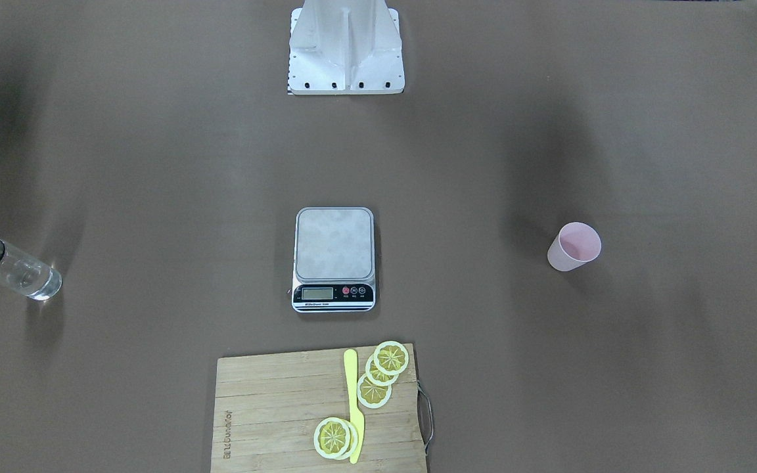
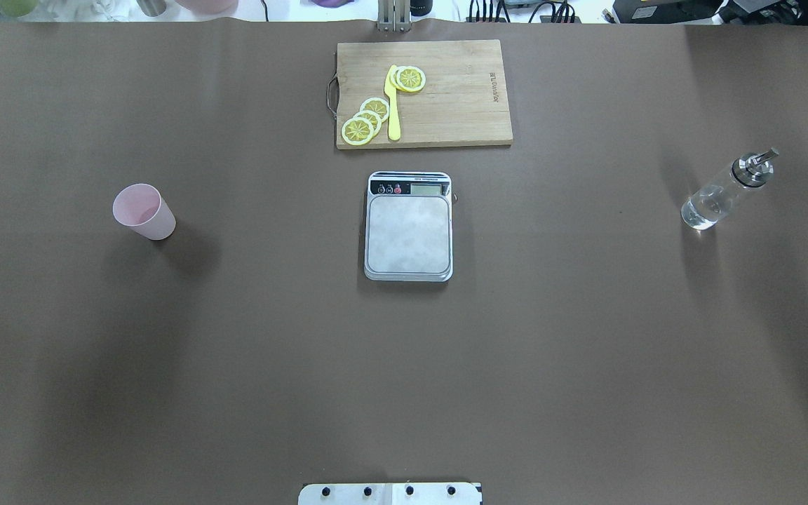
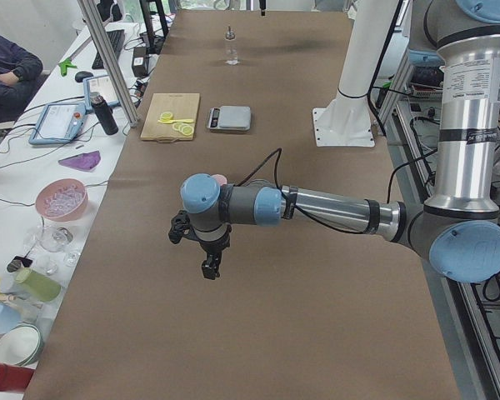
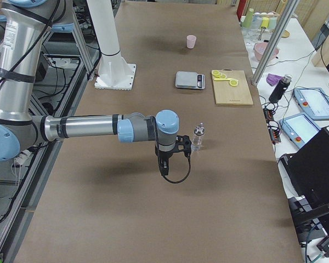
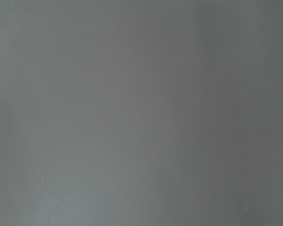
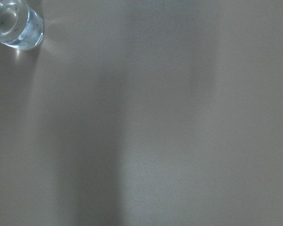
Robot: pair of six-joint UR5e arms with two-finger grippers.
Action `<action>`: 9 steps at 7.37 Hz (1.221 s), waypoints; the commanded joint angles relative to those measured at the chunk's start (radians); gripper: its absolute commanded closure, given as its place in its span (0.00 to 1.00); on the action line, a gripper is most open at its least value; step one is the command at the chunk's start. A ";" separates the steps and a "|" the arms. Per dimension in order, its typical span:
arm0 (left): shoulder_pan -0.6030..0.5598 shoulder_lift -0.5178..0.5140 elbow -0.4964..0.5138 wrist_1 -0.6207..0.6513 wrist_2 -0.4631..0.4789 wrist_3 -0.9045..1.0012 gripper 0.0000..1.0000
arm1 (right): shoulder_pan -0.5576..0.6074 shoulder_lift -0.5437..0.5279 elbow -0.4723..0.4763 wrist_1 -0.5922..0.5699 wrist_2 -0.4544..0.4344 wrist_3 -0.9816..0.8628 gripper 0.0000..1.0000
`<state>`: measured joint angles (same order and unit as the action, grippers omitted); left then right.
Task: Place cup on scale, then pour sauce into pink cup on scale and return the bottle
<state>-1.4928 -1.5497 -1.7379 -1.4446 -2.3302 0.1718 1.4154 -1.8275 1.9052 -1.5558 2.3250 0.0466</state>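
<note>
The cup (image 2: 143, 212) stands upright on the table's left side, well apart from the scale (image 2: 409, 231) in the middle, nearer the left gripper (image 3: 209, 265), which hangs close by, its fingers' opening impossible to tell.

Cup (image 2: 143, 212) left; scale (image 2: 409, 228) centre; bottle (image 2: 719, 193) right

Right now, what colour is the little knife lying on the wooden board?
The knife is plain bright yellow, clearest in the exterior front-facing view.
</note>
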 commanded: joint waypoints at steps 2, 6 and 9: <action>0.068 0.002 -0.031 -0.014 0.094 0.037 0.02 | -0.006 0.001 -0.002 -0.001 0.007 0.001 0.00; 0.065 -0.033 -0.034 -0.020 -0.073 0.031 0.02 | -0.006 0.027 0.003 0.003 0.024 0.004 0.00; 0.065 -0.165 -0.025 -0.107 -0.071 0.032 0.02 | -0.004 0.108 -0.001 0.038 0.020 -0.005 0.00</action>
<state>-1.4280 -1.6729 -1.7679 -1.4937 -2.4013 0.2039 1.4106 -1.7465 1.9087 -1.5441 2.3459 0.0469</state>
